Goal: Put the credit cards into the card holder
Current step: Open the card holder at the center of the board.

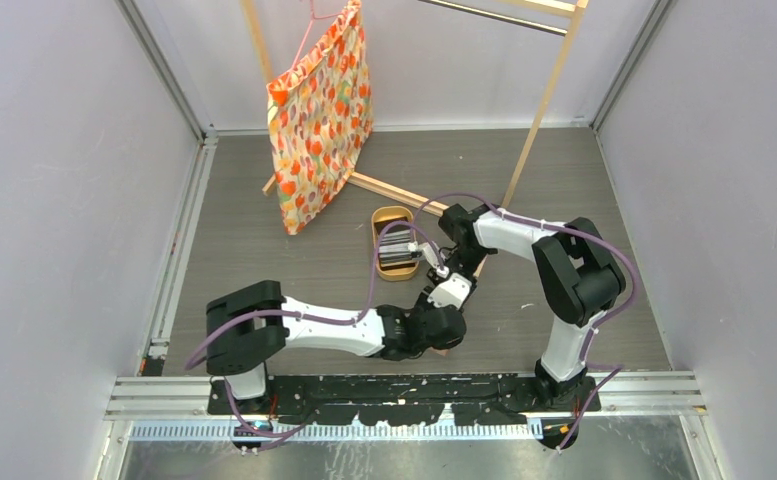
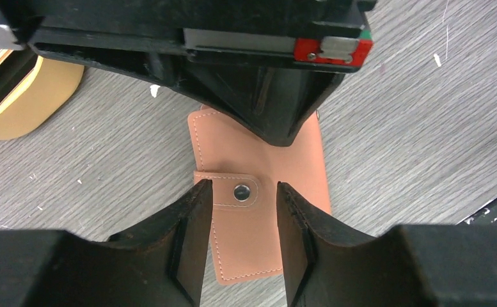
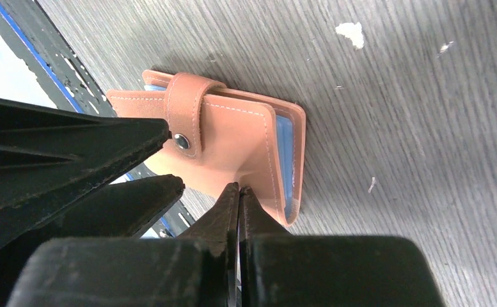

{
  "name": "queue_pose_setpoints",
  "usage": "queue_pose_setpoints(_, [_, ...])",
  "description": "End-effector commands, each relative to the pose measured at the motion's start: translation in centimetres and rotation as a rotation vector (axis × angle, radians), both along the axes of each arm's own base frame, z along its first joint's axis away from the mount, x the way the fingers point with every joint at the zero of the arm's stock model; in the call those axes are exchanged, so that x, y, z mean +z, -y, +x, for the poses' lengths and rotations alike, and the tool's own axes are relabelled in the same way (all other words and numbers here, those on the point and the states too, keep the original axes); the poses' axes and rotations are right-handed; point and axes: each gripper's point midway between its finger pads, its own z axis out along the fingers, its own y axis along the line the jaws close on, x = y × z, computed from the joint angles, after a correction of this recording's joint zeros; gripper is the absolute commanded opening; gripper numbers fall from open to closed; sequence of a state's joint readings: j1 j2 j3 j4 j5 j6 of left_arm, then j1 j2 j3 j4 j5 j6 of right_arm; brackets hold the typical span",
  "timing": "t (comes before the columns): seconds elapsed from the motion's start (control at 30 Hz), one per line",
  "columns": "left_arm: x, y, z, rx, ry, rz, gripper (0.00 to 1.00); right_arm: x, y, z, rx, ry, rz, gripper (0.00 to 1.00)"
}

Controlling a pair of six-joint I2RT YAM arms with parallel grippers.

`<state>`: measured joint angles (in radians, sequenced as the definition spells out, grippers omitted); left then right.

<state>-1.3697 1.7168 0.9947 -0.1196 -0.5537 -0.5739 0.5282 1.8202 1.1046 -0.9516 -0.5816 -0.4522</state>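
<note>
Left arm lay low along the near edge, reaching right. Left gripper (image 2: 242,192) spread, one finger either side of the snap tab (image 2: 223,192). Credit cards (image 1: 397,250) sat in the wooden tray (image 1: 392,210), just beyond both grippers. Card holder (image 3: 239,137) lay flat on the table, closed and snapped. Best approach, I judged: pinch the tab alone and peel upward while the cover is pinned. Right arm arched over from the right. Right gripper (image 3: 239,192) pressed together, tips on the cover.
</note>
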Motion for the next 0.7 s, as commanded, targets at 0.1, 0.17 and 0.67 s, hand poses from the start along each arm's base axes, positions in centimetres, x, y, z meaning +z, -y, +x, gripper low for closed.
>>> queue_pose_setpoints(0.1, [-0.3, -0.9, 0.4, 0.077, 0.035, 0.138, 0.44, 0.0, -0.3, 0.9, 0.007, 0.027, -0.007, 0.03])
queue_pose_setpoints(0.17, [-0.6, -0.8, 0.3, 0.079, 0.039, 0.164, 0.44, 0.0, -0.3, 0.8, 0.009, 0.026, -0.009, 0.03])
queue_pose_setpoints(0.67, [-2.4, -1.3, 0.0, 0.114, 0.021, 0.236, 0.33, -0.1, -0.3, 0.9, 0.008, 0.023, -0.017, 0.02])
